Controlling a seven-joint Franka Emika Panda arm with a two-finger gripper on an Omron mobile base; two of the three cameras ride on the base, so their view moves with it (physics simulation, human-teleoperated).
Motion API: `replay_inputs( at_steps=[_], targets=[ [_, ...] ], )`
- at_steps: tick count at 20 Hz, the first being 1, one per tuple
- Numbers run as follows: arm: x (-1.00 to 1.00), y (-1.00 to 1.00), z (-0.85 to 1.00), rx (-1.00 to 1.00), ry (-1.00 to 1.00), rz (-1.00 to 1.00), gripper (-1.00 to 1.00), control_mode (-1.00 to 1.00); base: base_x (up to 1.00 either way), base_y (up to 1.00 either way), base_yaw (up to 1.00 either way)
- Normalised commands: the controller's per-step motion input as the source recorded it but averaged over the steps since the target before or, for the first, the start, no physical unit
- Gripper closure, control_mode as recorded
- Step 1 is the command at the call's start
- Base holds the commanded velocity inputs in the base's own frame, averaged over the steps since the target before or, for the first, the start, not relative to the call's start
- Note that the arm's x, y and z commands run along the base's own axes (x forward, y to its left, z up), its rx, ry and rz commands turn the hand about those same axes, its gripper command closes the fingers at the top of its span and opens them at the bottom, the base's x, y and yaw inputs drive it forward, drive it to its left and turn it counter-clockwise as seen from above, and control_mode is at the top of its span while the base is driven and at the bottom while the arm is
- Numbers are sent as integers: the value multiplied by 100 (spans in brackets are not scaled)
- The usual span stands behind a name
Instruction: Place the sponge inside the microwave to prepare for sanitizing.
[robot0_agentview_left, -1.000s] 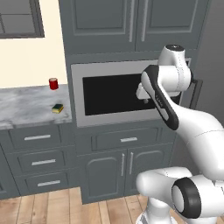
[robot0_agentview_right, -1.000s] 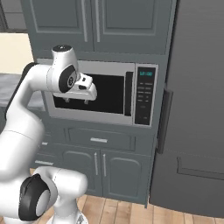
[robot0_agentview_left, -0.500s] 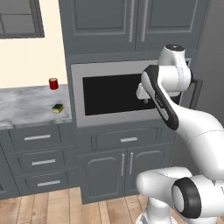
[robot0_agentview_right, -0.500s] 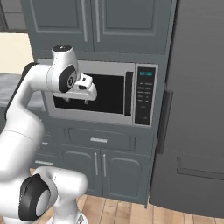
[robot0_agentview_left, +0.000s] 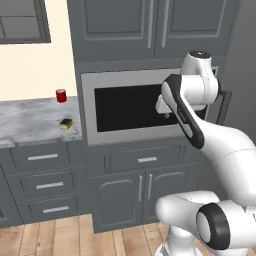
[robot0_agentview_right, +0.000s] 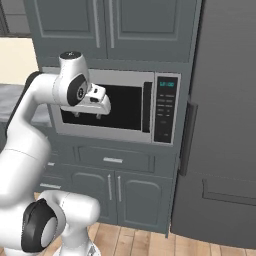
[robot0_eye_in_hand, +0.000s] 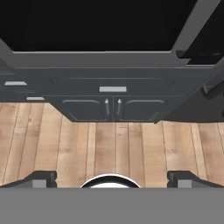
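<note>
While raised before microwave (robot0_agentview_right: 105, 107) | end effector (robot0_agentview_right: 89, 116) spread, pointing down

Grey cabinets (robot0_agentview_left: 135, 187), wooden floor (robot0_eye_in_hand: 109, 148)

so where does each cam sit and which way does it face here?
Left base view: behind the arm's left, facing the microwave and the counter with the sponge; arm at right.
Right base view: behind its right, facing the microwave's keypad; arm at left, open gripper.
Hand view: on the hand, tilted down at lower cabinets and floor; fingertips at the bottom.
Both base views share the closed microwave.
</note>
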Motion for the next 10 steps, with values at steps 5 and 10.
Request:
replay_inputs(
  at_steps=[5, 10],
  targets=[
    [-4, -27, -8, 0, -31, 0, -100, -100, 0, 0, 0],
    [2, -47, -5, 0, -29, 2, -100, -100, 0, 0, 0]
  ],
)
